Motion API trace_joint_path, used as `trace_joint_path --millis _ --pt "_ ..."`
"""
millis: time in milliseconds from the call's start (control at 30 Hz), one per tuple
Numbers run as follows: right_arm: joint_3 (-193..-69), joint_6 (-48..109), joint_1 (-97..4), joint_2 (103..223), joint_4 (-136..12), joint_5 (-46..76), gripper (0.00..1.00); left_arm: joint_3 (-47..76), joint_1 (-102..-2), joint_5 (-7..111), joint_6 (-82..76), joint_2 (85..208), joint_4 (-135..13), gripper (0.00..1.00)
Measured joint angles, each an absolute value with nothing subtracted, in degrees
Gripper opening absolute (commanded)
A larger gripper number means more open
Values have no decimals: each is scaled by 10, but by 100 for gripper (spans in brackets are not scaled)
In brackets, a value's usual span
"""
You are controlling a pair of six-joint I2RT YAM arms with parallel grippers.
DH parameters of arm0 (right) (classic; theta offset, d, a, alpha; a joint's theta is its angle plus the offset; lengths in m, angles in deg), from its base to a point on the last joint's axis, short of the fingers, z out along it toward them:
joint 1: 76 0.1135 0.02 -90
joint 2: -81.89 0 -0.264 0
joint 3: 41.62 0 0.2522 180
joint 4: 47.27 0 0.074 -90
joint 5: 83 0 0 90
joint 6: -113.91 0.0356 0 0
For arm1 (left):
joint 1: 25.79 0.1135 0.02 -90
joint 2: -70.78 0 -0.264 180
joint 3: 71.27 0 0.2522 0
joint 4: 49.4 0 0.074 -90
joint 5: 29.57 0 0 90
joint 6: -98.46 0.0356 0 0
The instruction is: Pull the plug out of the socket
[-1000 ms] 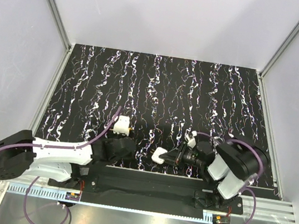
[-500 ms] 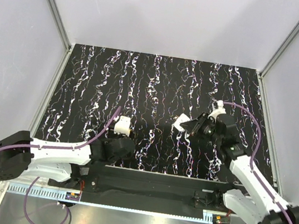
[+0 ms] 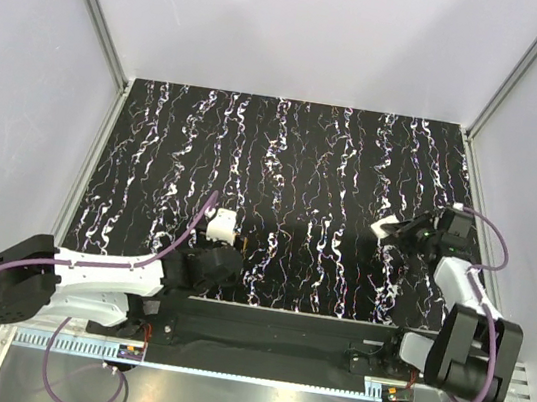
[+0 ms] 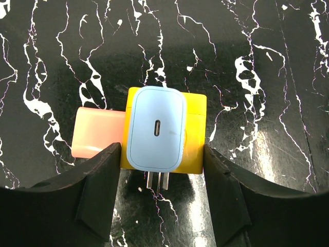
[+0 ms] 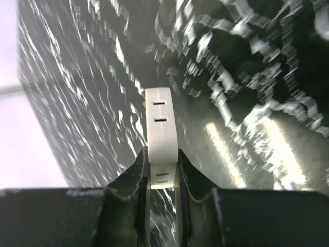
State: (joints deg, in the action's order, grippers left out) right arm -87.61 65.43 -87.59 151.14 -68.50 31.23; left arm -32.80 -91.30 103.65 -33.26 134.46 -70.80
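Presently: left gripper (image 4: 162, 159), jaws part-way apart, clamped on both sides of yellow socket (image 4: 194, 139), near-left of centre on table (image 4: 257, 62); pale-blue charger (image 4: 156, 128) across its face, prongs showing below, seating unclear; pink block (image 4: 97, 131) at socket's left, partly hidden. Right gripper (image 5: 162, 157), jaws nearly together, pinching white slotted piece (image 5: 160, 121), well apart at right; lower end hidden, background blurred

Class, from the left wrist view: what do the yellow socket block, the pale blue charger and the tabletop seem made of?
Yellow socket block: likely moulded plastic, smooth, uniform colour. Pale blue charger: plastic too, matte, rounded corners; its prongs look metal, grey and shiny. Tabletop: black with white veins, glossy glare; marble-look, perhaps printed laminate.
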Motion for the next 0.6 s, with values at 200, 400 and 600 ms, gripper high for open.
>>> trace_joint_path --millis 200,400,600 --pt "-869 693 -915 1600 -599 360 0 -328 -914 1037 -322 1347 -703 0" --pt "-823 738 -915 1636 -499 370 0 -328 -914 1037 -319 1352 -695 0" --pt "-782 793 -915 1679 -390 348 2 -327 -914 1037 -319 1359 -686 0"
